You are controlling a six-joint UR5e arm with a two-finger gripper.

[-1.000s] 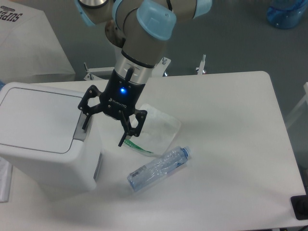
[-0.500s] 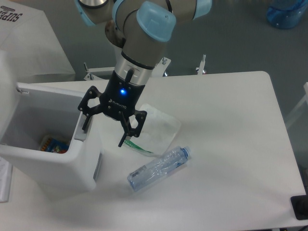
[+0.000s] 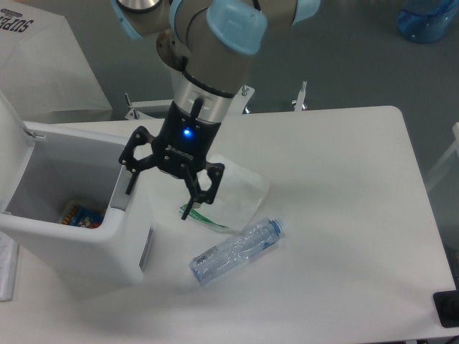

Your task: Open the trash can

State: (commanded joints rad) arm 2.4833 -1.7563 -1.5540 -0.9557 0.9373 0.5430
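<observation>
the large white plastic box-shaped trash can [image 3: 107,240] with rounded corners stands at the left end of the white table [image 3: 344,215], and its flat white lid [image 3: 13,136] is swung up and back at the can's far left side, so the inside is open to view. a small colourful package [image 3: 79,213] lies at the bottom of the can. a grey tab [image 3: 120,193] sits on the can's right rim. just above that rim hangs the black two-finger gripper [image 3: 159,190] of the grey and light blue robot arm [image 3: 211,50], a blue light glowing on its body; its jaws are spread wide and hold nothing, with one finger [image 3: 131,179] over the can's right edge and the other past it over the table. just right of the can lies a crumpled clear plastic bag [image 3: 233,190] with a green strip, and beside the bag, nearer the camera, a clear plastic bottle [image 3: 237,251] with a blue cap lies on its side on the table.
</observation>
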